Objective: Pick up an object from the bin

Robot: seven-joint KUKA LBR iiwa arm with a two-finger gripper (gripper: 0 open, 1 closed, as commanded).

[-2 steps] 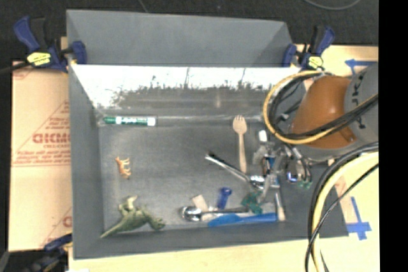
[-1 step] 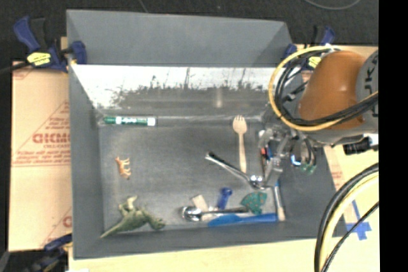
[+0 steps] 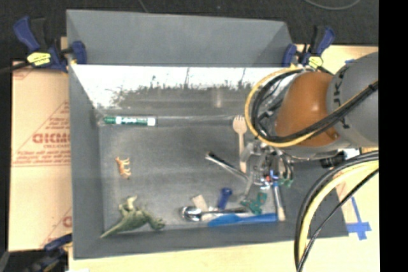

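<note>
Pincer (image 3: 264, 183) sits low in the bin (image 3: 83, 156); open or closed, can't tell. Just nearside of it a green piece (image 3: 256, 206) lies touching a blue stick (image 3: 245, 220). Stick is prob. light, stiff plastic, slick, so grip across its narrow mid-shaft.

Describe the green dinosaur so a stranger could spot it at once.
Look in the grey bin, at its near left corner. A toy dinosaur lies there. It alone is olive green with a long tail; the figure beyond it is tiny and orange, the marker at the far wall straight.
</note>
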